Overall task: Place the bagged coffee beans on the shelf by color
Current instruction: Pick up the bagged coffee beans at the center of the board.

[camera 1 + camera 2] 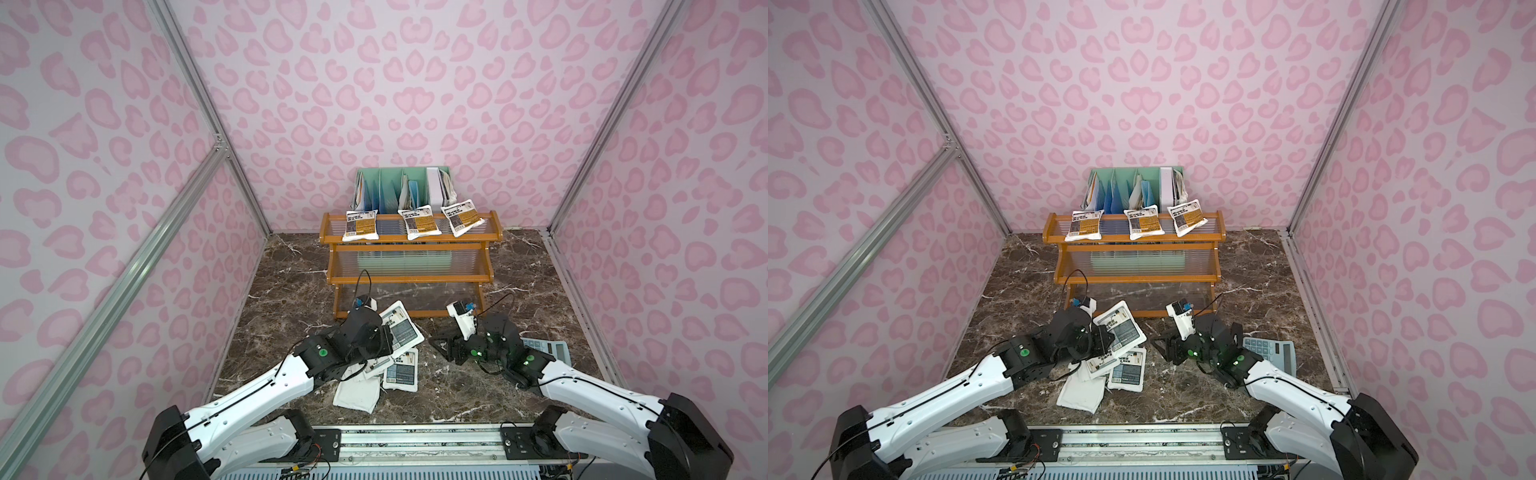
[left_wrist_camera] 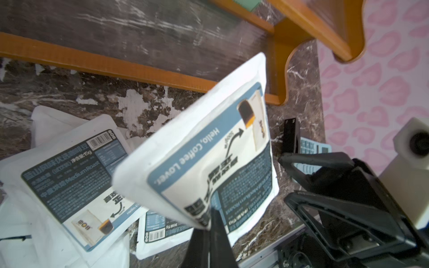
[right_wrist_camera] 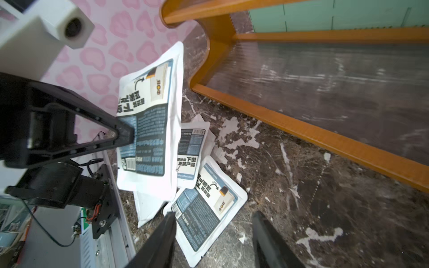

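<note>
My left gripper (image 2: 212,215) is shut on the lower edge of a blue-labelled bag of coffee beans (image 2: 209,157), held tilted above the table in front of the shelf (image 1: 409,245); both top views show the held bag (image 1: 401,330) (image 1: 1121,330). Three orange-yellow bags (image 1: 360,225) (image 1: 419,224) (image 1: 461,219) lie on the shelf's top tier. Under the left arm is a pile of bags: a blue one face up (image 1: 402,370), another blue one (image 3: 191,153), a white back (image 1: 357,397). My right gripper (image 3: 213,215) stands open and empty just right of the pile.
A mint-green divider rack (image 1: 403,189) with papers stands behind the shelf against the back wall. A grey calculator (image 1: 548,349) lies on the marble table beside the right arm. The shelf's middle and bottom tiers (image 1: 409,266) hold nothing.
</note>
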You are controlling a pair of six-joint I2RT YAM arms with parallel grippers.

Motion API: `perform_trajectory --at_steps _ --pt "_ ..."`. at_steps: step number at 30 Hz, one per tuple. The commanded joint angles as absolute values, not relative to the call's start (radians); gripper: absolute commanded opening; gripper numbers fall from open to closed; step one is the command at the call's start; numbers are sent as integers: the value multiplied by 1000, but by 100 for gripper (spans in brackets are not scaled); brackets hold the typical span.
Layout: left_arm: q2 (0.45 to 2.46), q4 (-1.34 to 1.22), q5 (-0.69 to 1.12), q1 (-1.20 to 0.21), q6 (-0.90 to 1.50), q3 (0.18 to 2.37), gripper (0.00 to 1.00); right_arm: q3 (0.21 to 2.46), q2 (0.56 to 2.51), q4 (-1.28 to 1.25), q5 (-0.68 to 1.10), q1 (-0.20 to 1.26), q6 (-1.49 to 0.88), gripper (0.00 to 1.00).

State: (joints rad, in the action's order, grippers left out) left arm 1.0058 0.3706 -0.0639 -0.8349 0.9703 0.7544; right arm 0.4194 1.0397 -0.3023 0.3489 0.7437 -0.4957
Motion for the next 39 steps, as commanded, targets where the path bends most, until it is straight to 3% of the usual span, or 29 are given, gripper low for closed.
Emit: perform_trajectory --at_steps 1,19,22,26,28,29,31,33,35,39 --pt "979 284 -83 -832 997 755 0 422 1016 -453 439 729 -544 55" --pt "1062 23 -4 -821 1064 745 0 526 1173 -578 505 748 -559 48" --pt "1059 3 1 -821 1064 737 0 536 1205 -596 490 749 -569 40" --pt "1060 0 8 -822 1069 735 0 545 1232 -598 442 749 -579 10" --pt "1060 37 -14 -822 1086 741 0 539 1224 -583 419 749 -578 5" --pt "1056 72 -36 -822 1095 746 5 534 1213 -571 396 747 -577 2" --pt "1048 138 -91 -823 1114 751 27 518 1188 -549 353 735 -575 0" --pt "1025 231 -188 -822 1160 755 42 507 1166 -514 330 694 -591 0" --pt "1000 325 -283 -823 1206 757 48 512 1146 -464 330 633 -603 0" --pt "976 513 -398 -823 1243 796 49 554 1126 -348 340 508 -596 0"
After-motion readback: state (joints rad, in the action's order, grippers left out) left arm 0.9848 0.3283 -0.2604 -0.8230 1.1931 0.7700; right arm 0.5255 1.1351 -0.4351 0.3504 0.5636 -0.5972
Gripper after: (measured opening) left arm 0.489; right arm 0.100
